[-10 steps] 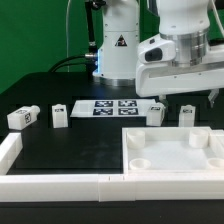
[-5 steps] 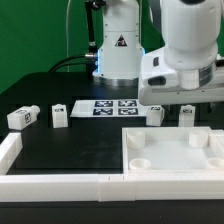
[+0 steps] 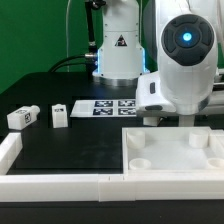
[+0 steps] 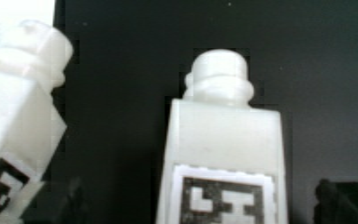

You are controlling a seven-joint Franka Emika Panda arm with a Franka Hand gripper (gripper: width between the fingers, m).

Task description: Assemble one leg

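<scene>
Dropping lower, the arm (image 3: 185, 60) brings its claw (image 3: 178, 116) over a leg (image 4: 217, 150); the claw is open.

End effector hidden behind arm (image 3: 185, 75) in exterior view

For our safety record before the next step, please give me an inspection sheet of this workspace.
surface: black table, with white rails along its near edge and at the exterior view's left.
job's things: outer leg and inner leg at the exterior view's left, apart. The wrist view shows a tagged leg beside a neighbour leg, not touching. The socket tray is at the near right.
clutter: nothing seen.
grippers: gripper low over the table. It is open.
cables: dark cable behind the arm's base.
surroundings: green backdrop; marker board lies flat.
</scene>
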